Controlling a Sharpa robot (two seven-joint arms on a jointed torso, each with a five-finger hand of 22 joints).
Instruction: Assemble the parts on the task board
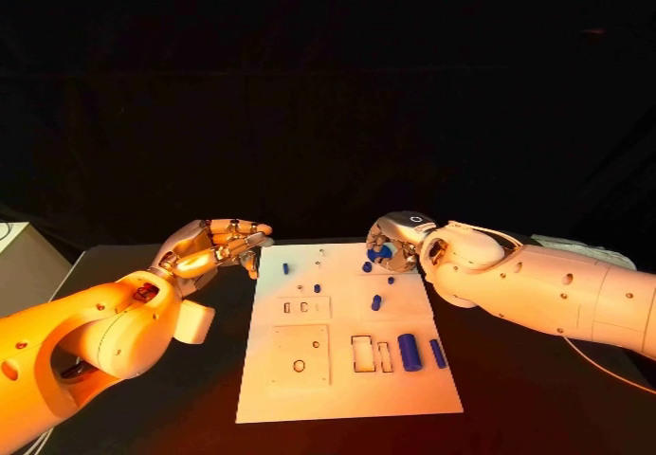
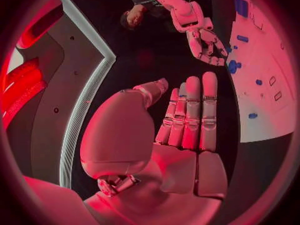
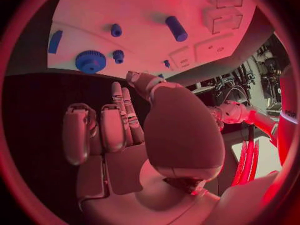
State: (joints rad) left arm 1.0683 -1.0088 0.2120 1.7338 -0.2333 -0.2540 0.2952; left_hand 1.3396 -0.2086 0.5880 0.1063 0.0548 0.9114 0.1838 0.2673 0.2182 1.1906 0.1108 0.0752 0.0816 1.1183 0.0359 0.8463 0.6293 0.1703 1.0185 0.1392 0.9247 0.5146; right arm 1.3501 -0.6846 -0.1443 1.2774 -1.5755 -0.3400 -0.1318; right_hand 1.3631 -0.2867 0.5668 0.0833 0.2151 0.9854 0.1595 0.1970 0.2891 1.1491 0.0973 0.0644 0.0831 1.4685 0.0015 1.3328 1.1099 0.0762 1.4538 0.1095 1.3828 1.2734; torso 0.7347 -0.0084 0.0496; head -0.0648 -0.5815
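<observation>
The white task board (image 1: 342,379) lies in the middle of the table. My right hand (image 1: 399,242) hovers over its far right corner, fingers partly curled and holding nothing. A blue gear (image 1: 380,253) lies on the board just beyond those fingers; the right wrist view shows the gear (image 3: 91,61) apart from the fingertips. A small gear (image 3: 118,55) and a peg (image 3: 116,30) sit close by. My left hand (image 1: 212,248) hangs at the board's far left corner, and its fingers (image 2: 194,115) are straight with the thumb apart, holding nothing. A blue cylinder (image 1: 409,352) and a blue bar (image 1: 438,353) lie near the right edge.
Several small blue pieces (image 1: 318,287) are scattered over the board's far half. Raised white blocks with slots (image 1: 303,306) and a square plate (image 1: 300,356) stand on its left side. Black table surrounds the board. A pale box edge (image 1: 17,256) is at the far left.
</observation>
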